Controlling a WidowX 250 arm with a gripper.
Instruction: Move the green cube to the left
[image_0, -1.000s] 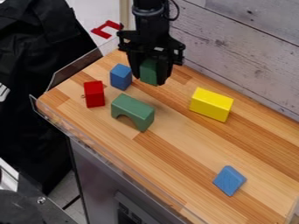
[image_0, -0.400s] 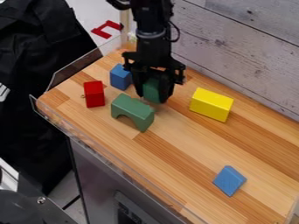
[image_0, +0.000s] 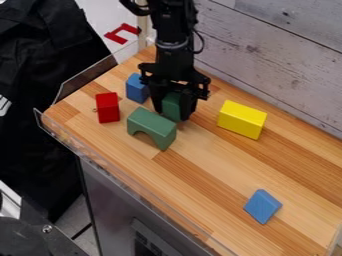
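Observation:
Just behind the green arch, my gripper (image_0: 175, 111) points down at the wooden table (image_0: 220, 160), its two fingers on either side of the green cube (image_0: 172, 106) and shut on it. The cube is upright and low, at or close to the tabletop; its bottom edge is partly hidden behind the arch, so I cannot tell whether it touches the wood.
The green arch block (image_0: 152, 126) is directly in front of the gripper. To the left are a blue cube (image_0: 137, 89) and a red block (image_0: 107, 107). A yellow block (image_0: 242, 119) lies right, a blue wedge (image_0: 262, 205) nearer the front. A wooden wall (image_0: 274, 55) rises behind.
Compared with a second ago, the gripper has come down toward the table with the green cube between its fingers. Since the middle frame it has shifted only slightly, a little to the left.

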